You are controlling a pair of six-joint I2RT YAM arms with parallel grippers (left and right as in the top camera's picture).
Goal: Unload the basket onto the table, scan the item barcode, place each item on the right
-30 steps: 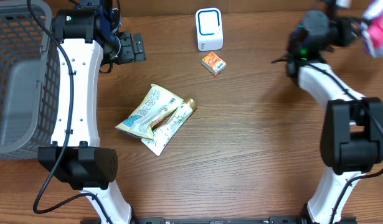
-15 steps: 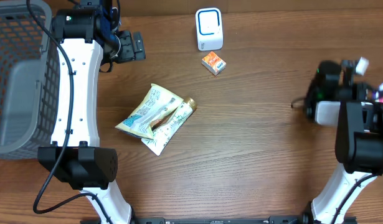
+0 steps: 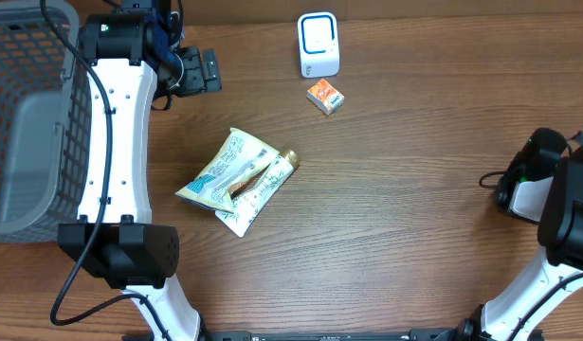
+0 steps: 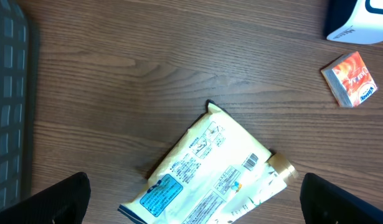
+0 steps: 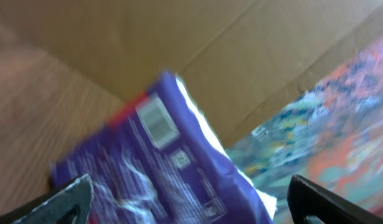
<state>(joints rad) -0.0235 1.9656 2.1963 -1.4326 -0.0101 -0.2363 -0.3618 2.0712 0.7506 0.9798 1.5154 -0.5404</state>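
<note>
Since a second ago my right arm has swung away from the scanner (image 4: 359, 22) and out past the right edge of the table (image 3: 386, 218), and my right pincer (image 5: 191, 183), clamped shut back then, now stands with its fingers spread wide and nothing in them. Straight ahead of it a purple packet (image 5: 160, 168) lies blurred against a cardboard box (image 5: 179, 37); I judge it is dropped and finished with. My left arm has not shifted. My left pincer (image 4: 194, 182) hangs wide open and empty above the table. Directly below and just ahead of it lies a pale pouch (image 4: 207, 165), printed side up, resting on a second pouch (image 4: 275, 177). Its long axis runs on a slant, from near my left finger up and away towards my right finger, and its barcode (image 4: 250, 162) sits at that far right end. Beyond it, further to the right of this pincer, are an orange box (image 4: 350, 78) and then the scanner. I judge the pouch to be the next thing to scan. My left pincer is much nearer to it, so that arm should take it, gripping across the slant.
</note>
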